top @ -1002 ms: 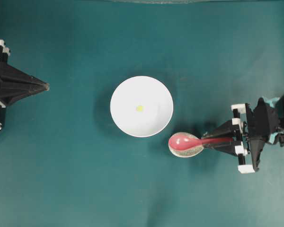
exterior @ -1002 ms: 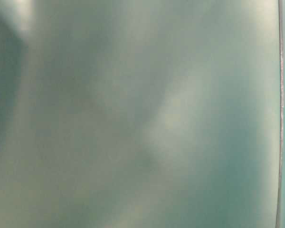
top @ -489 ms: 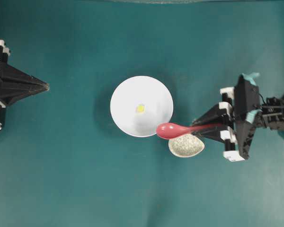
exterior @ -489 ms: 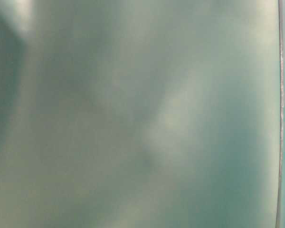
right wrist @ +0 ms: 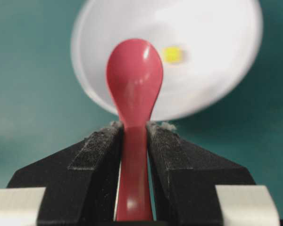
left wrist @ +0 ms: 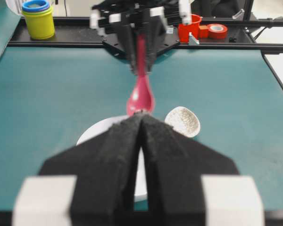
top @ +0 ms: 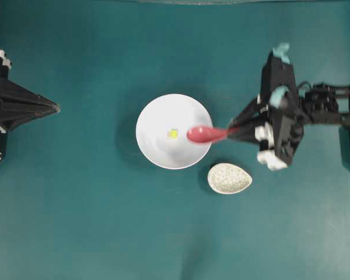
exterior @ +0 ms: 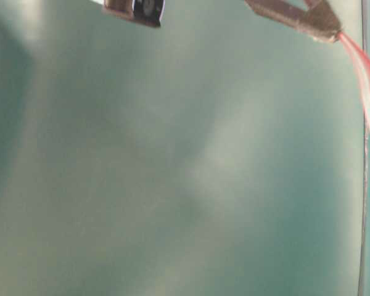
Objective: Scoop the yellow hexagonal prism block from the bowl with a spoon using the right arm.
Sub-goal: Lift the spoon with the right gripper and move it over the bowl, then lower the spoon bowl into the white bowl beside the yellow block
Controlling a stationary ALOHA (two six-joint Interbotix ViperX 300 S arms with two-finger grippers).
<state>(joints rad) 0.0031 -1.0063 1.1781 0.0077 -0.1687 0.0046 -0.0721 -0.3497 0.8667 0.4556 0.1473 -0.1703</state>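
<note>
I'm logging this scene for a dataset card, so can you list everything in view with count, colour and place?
bowl: one, white, table centre.
yellow hexagonal prism block: one, yellow, inside the bowl.
spoon: one, pink-red, scoop over the bowl, handle in the right gripper.
speckled dish: one, whitish, on the table beside the bowl.
stacked cups: yellow with blue rim, far shelf.
red cup: one, far shelf.
tape roll: one, red, far shelf.
table: teal.
left gripper: black, shut, left edge.
right gripper: black, shut on the spoon.
</note>
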